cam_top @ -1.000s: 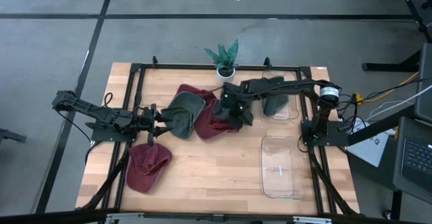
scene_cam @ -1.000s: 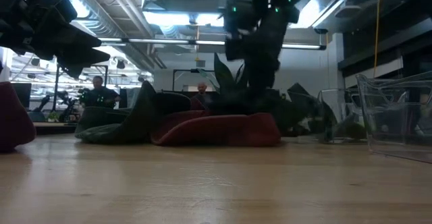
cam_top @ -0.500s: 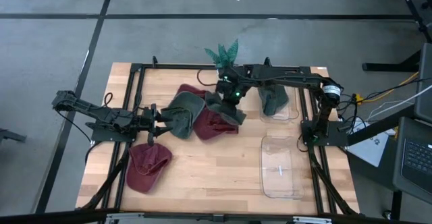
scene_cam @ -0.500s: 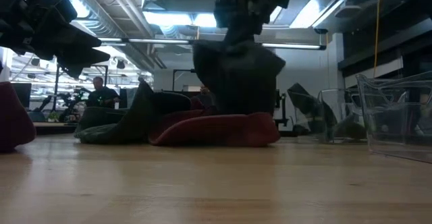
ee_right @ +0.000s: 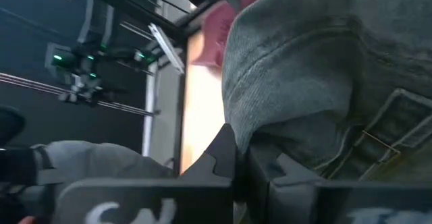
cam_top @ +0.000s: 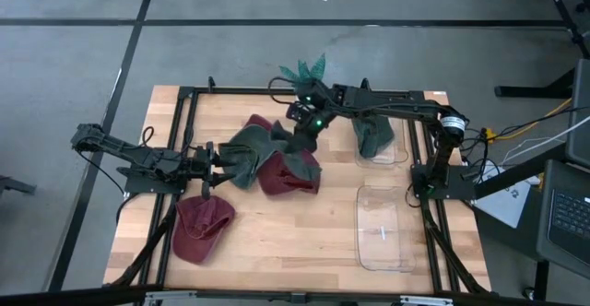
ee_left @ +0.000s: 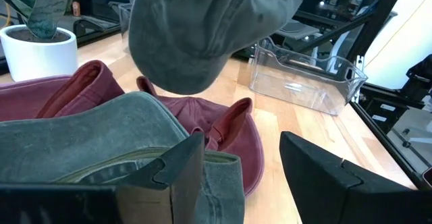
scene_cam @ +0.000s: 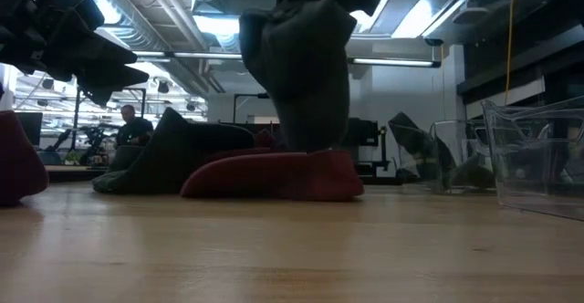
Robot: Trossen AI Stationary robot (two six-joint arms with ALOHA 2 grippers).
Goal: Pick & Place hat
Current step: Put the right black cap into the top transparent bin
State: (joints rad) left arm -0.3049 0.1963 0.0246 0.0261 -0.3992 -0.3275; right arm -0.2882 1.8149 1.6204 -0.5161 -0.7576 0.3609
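Note:
My right gripper (cam_top: 307,120) is up over the middle of the table, shut on a dark green cap (cam_top: 300,161). That cap hangs from it in the low view (scene_cam: 301,66) and fills the right wrist view (ee_right: 317,62). Under it a red cap (cam_top: 277,175) lies flat on the wood. My left gripper (cam_top: 219,163) is open and raised above the left edge of another green cap (cam_top: 244,151); in its wrist view (ee_left: 236,177) one finger shows in front of that cap (ee_left: 88,136). A third red cap (cam_top: 203,228) lies near-left. My right gripper pinches the dark green cap's cloth near its back strap (ee_right: 270,140) between the two fingers, coming from above. The cap hangs below the fingers, crown bulging; its lower end (scene_cam: 315,143) is down at the red cap (scene_cam: 274,175), and I cannot tell whether they touch.
Two clear bins stand at the right: the far bin (cam_top: 395,149) with a green cap (cam_top: 373,138) in it, and the near bin (cam_top: 383,228). A potted plant (cam_top: 306,77) stands at the far edge, and another red cap (cam_top: 258,123) lies beside the pile.
My right gripper has risen and moved mainly to the left, staying shut on the dark green cap. That cap has come up off the red cap and now hangs. The red cap beneath and the left green cap have shifted slightly toward the left.

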